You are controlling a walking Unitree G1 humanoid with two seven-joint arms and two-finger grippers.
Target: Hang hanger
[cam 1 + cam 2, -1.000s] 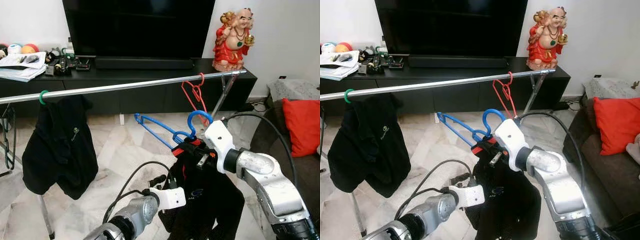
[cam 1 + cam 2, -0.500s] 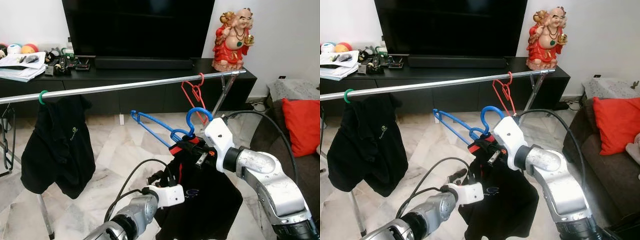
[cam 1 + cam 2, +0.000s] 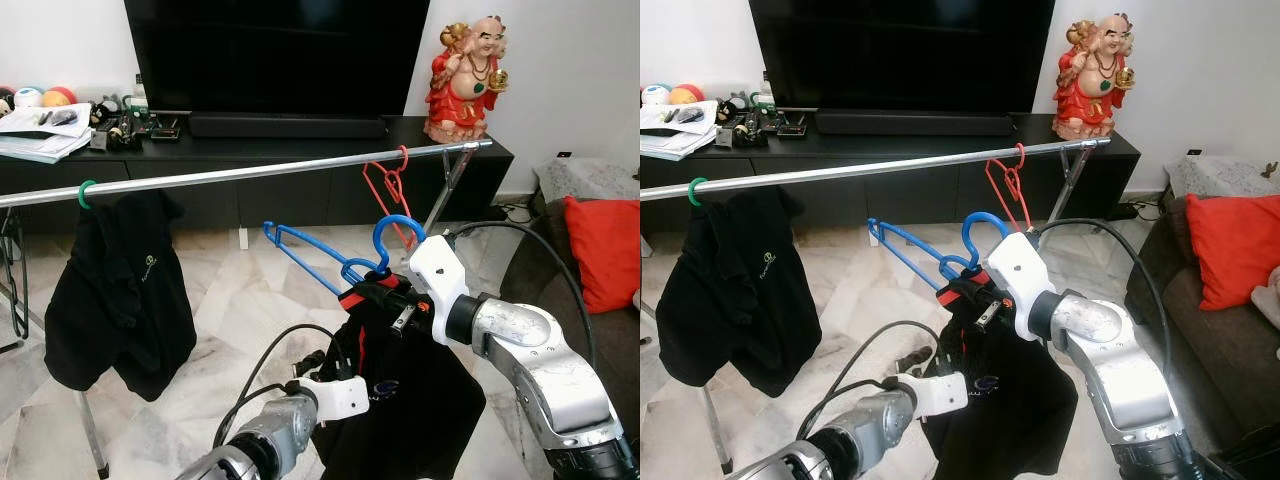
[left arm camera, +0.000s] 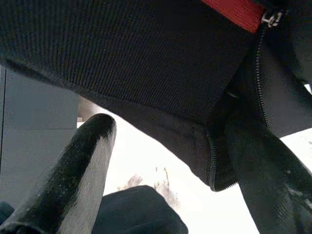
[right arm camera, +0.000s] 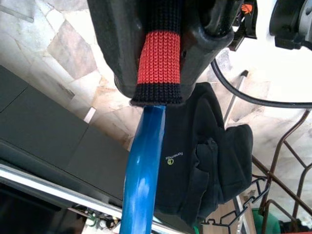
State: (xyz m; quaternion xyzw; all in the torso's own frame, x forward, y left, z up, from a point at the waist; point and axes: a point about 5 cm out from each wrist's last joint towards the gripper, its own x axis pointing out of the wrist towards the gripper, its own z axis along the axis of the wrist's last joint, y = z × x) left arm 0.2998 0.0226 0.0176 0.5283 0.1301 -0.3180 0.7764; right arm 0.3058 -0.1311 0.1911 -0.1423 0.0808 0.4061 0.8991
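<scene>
Below the silver rail (image 3: 250,172): blue hanger (image 3: 330,258) carrying black jacket (image 3: 400,400), hook free of the rail. Right tool (image 3: 385,292) clamped on hanger's neck through the collar. Left tool (image 4: 165,161) fingers (image 4: 80,170) spread at jacket's front zip edge, gripping nothing. Red hanger (image 3: 392,185) and second black garment (image 3: 120,290) hang on rail.

Our two silver arms, white at the wrists

Each of our arms is a brushed silver tube with a black joint ring, ending in a white wrist block. Black cables loop from both wrists. Our left gripper (image 4: 161,165) has long black fingers (image 4: 80,170) with pale inner faces; our right gripper (image 3: 385,298) is black too.
</scene>
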